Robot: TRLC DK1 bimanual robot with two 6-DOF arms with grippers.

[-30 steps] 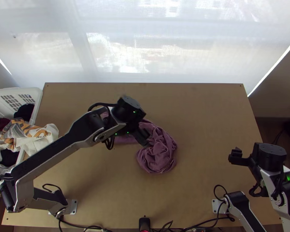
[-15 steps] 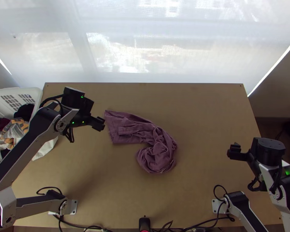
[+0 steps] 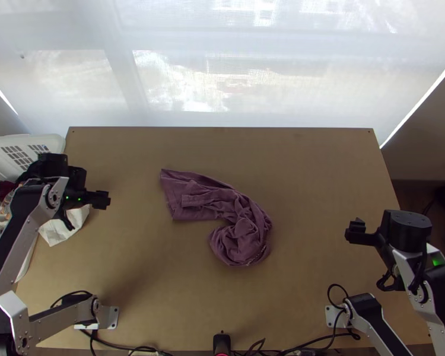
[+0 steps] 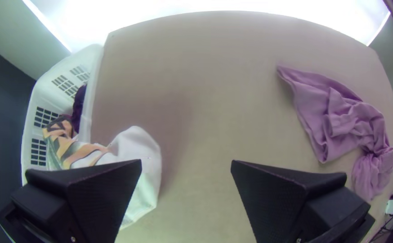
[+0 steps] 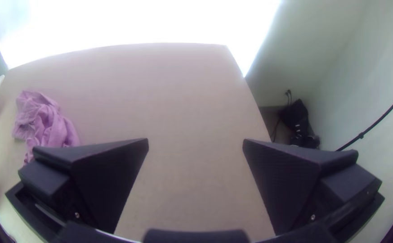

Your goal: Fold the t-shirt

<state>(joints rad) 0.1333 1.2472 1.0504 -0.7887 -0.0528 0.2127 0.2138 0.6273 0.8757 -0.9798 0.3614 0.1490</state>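
Top view: mauve t-shirt point(image 3: 204, 199) on the wooden table point(image 3: 305, 178), around the middle and a bit toward the left arm's side; crumpled, not flat. Far-left end is the flatter part, fairly broad with a straightish edge and a pointed far corner; a narrow strip of fabric lies doubled on top of it. From there the cloth narrows and curves toward the near right into a bunched, rounded clump with deep creases and twisted folds. Left gripper point(image 3: 104, 200) is above the table's left side, near the white basket point(image 3: 57, 144), well apart from the shirt. Right gripper point(image 3: 354, 230) is over the right side, also well apart from it. White cloth point(image 3: 57, 230) hangs out of the basket onto the table. Left wrist view: left gripper point(image 4: 186, 164) released, fingers wide apart, nothing between them. Shirt is off to one side, well clear of the fingers; looks light purple here, smooth broad end with a folded edge, wrinkles across the middle, then a pinched, gathered spot and a puffy bunched end. Basket holds a patterned orange-and-white cloth point(image 4: 79, 150) and a dark one point(image 4: 78, 108). Right wrist view: right gripper point(image 5: 195, 144) released too, fingers spread, nothing held. Part of the shirt shows beyond one finger, rumpled in heaped folds, partly hidden by that finger. Dark items point(image 5: 297, 121) on the floor beside the table.
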